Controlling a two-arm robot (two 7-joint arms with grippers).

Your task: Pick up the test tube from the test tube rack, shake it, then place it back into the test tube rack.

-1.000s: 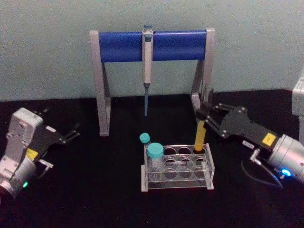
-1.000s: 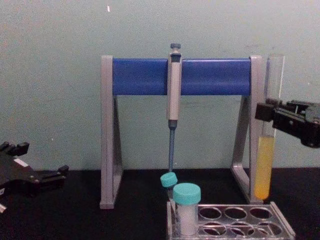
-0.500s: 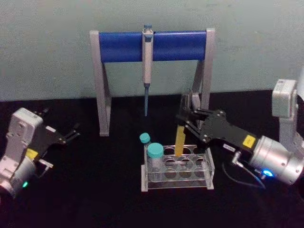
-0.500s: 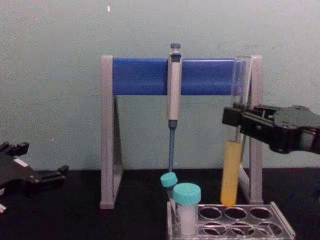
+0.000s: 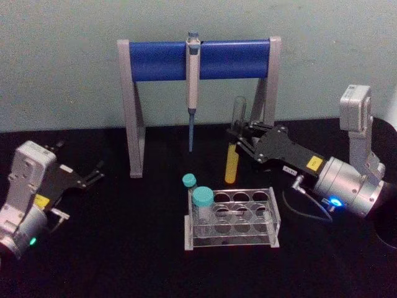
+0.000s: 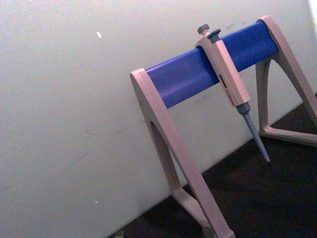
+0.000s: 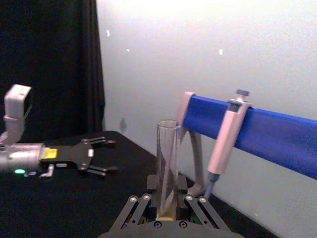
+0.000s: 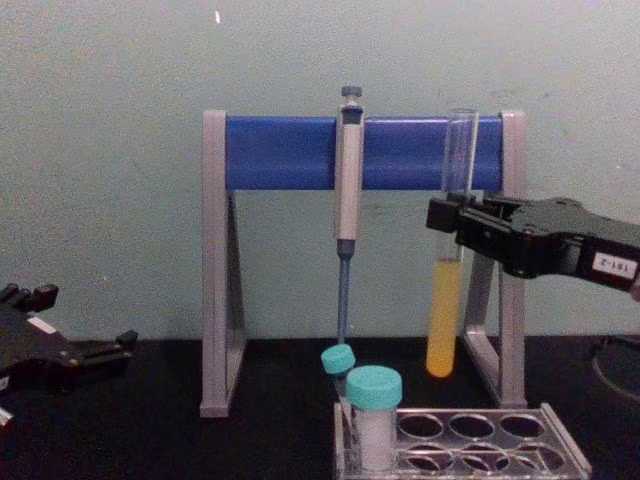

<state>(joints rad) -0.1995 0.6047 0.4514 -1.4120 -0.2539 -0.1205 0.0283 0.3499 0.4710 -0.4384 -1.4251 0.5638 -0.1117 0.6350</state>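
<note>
Test tube (image 5: 231, 166) upright, gripped by right pincer (image 5: 236, 141), above rack (image 5: 229, 241), left pincer (image 5: 94, 174) open

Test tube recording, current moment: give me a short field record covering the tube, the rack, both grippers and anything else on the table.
test tube: out of the rack, upright, in the air behind it; yellow liquid in its lower part
right gripper: shut on the test tube, above the liquid
rack: on the table, two teal-capped vials at its left end
left gripper: open, parked at the left
background: pipette hanging on a blue-barred stand
</note>
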